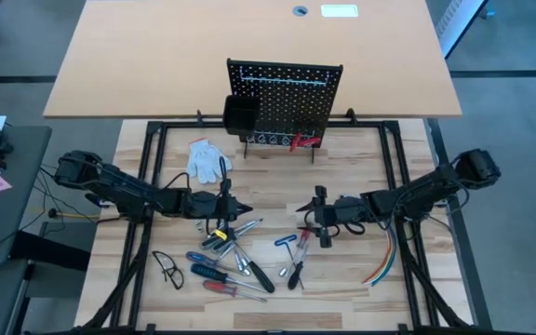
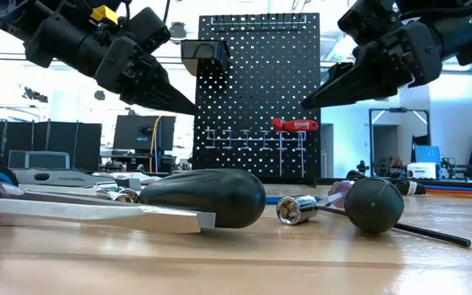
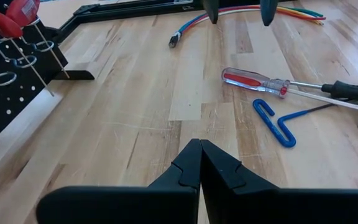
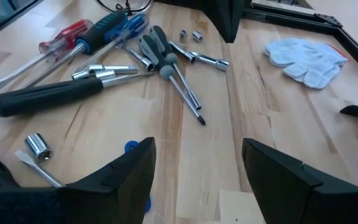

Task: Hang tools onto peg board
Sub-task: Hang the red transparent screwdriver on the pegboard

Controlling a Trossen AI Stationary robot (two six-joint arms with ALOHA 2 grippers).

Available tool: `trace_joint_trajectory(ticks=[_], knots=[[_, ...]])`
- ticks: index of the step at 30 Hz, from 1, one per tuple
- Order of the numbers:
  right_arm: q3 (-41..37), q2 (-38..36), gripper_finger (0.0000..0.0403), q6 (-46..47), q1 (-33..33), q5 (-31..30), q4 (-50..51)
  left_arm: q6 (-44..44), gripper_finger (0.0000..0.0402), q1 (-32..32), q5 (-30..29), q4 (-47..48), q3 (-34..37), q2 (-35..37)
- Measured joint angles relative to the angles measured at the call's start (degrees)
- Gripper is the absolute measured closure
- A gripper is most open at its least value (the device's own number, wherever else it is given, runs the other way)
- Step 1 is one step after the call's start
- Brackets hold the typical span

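Observation:
The black peg board (image 1: 285, 93) stands upright at the table's far side with a black bin (image 1: 241, 113) on its left. Red-handled pliers (image 1: 305, 141) hang low on it, also in the low view (image 2: 295, 124). Several screwdrivers and bits (image 1: 233, 256) lie on the wood near the front. They also show in the right wrist view (image 4: 104, 68). A blue T-handle key (image 3: 275, 121) and a red screwdriver (image 3: 253, 81) lie beside them. My left gripper (image 1: 246, 207) is shut and empty above the table. My right gripper (image 1: 303, 212) is open and empty, facing it.
A white glove (image 1: 207, 158) lies left of the peg board. Coloured cables (image 1: 385, 261) lie at the right, and glasses (image 1: 167, 268) at the front left. A black frame (image 1: 147, 186) runs around the work area. Bare wood lies between the grippers and the peg board.

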State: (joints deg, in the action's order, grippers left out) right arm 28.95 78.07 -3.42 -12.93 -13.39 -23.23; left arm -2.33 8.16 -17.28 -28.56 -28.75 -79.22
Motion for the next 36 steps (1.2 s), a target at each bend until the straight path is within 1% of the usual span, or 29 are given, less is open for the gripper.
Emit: trace_joint_trajectory(ticks=[15,23,24,27,28,30,32,34,36], knots=[[0.0,0.0,0.0154,0.0,0.0,0.0,0.1,0.0,0.0402,0.0,0.0,0.0,0.0,0.0],[0.0,0.0,0.0154,1.1,1.1,0.0,0.1,0.0,0.0402,0.0,0.0,0.0,0.0,0.0],[0.0,0.0,0.0154,1.4,1.1,1.2,0.1,0.0,0.0402,0.0,0.0,0.0,0.0,0.0],[0.1,1.1,0.0154,1.5,1.1,10.5,-1.0,-0.1,0.0401,0.0,0.0,0.0,0.0,0.0],[0.2,2.4,0.0154,1.5,1.0,12.2,-2.2,-0.2,0.0402,0.0,0.0,0.0,0.0,0.0],[0.9,5.6,0.0154,1.5,0.8,14.3,-3.1,-0.2,0.0402,0.0,0.0,-0.1,0.0,0.0],[3.3,9.2,0.0154,1.3,0.6,16.5,-2.4,-0.1,0.0402,0.0,0.0,-0.4,0.0,0.0],[5.8,12.6,0.0154,0.1,0.5,18.7,0.7,0.0,0.0402,0.0,0.0,-0.3,0.1,0.0],[8.7,15.6,0.0154,-0.9,0.3,19.6,5.5,0.0,0.0402,0.0,0.0,-0.4,0.1,0.0]])
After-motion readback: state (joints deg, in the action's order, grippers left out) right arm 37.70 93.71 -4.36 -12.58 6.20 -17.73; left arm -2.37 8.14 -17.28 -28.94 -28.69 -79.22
